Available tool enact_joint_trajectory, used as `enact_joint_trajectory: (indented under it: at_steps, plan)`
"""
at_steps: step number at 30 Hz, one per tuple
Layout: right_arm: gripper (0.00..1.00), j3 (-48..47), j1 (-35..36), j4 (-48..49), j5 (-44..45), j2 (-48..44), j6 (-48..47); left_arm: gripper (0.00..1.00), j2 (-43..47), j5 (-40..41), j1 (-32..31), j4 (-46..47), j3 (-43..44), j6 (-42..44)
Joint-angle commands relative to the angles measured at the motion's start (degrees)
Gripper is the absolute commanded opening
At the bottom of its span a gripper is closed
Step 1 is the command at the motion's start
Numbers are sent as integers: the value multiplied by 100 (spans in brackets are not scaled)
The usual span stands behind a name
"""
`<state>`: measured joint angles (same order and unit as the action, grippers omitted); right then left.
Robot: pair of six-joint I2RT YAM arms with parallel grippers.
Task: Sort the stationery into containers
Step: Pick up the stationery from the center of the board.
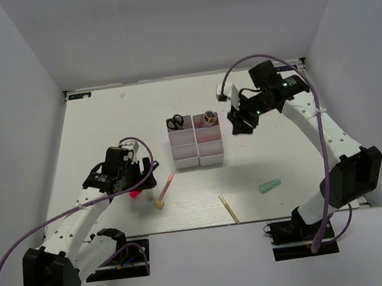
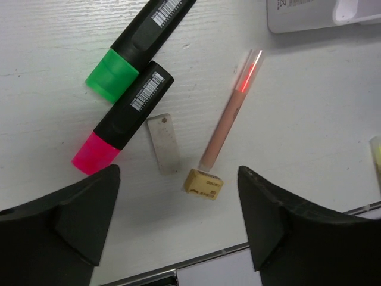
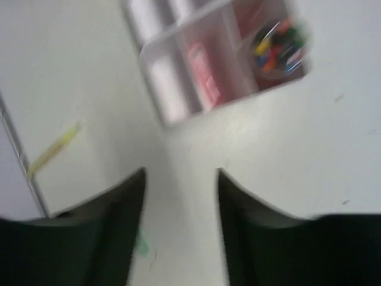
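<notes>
My left gripper (image 1: 142, 182) hangs open low over loose stationery at the table's left front. Its wrist view shows a green marker (image 2: 128, 50), a pink marker (image 2: 119, 128), a small grey metal piece (image 2: 164, 143), a pink pencil (image 2: 229, 119) and a tan eraser (image 2: 203, 183). The eraser lies just ahead of the open gripper (image 2: 178, 199), and nothing is between the jaws. The white containers (image 1: 198, 157) hold black scissors (image 1: 175, 123) in the back left bin. My right gripper (image 1: 238, 120) hovers to their right, open and empty (image 3: 181, 179), with the containers (image 3: 152, 71) ahead of it.
A mint-green marker (image 1: 269, 186) and a tan pencil (image 1: 229, 209) lie near the front edge on the right. A small jar of coloured pins (image 3: 277, 44) fills the back right bin. The right wrist view is blurred. White walls enclose the table.
</notes>
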<state>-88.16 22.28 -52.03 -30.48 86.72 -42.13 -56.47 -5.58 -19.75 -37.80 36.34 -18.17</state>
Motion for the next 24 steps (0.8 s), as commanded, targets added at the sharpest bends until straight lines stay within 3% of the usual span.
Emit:
enact_joint_trajectory:
  at_steps: [1,3,7,11,16,19,20,22,24]
  plan:
    - [63,447,-57,-3083,394,65,-1147,92,75,-250,-12,168,-56,-37]
    - [90,1094,-40,-3130,463,-268,-1691,95,40,-241,-12,194,-74,24]
    - [90,3018,-40,-2094,980,-1470,-2455,98,74,-233,-12,369,-188,217]
    - [90,4279,-40,-1162,1483,-2683,-3160,98,39,-66,-20,388,-303,385]
    - [74,4966,-57,-817,1458,-3214,-3565,98,180,180,-29,370,-417,473]
    - [47,5177,-75,-502,1282,-3082,-3819,98,224,181,-20,326,-338,561]
    - [42,5491,-101,-449,1186,-3047,-4160,98,259,181,-20,352,-347,561]
    - [45,5686,-163,-44,1062,-3073,-4408,98,285,111,-29,387,-347,587]
    - [57,5968,-233,26,843,-3073,-5084,98,303,58,-20,379,-294,604]
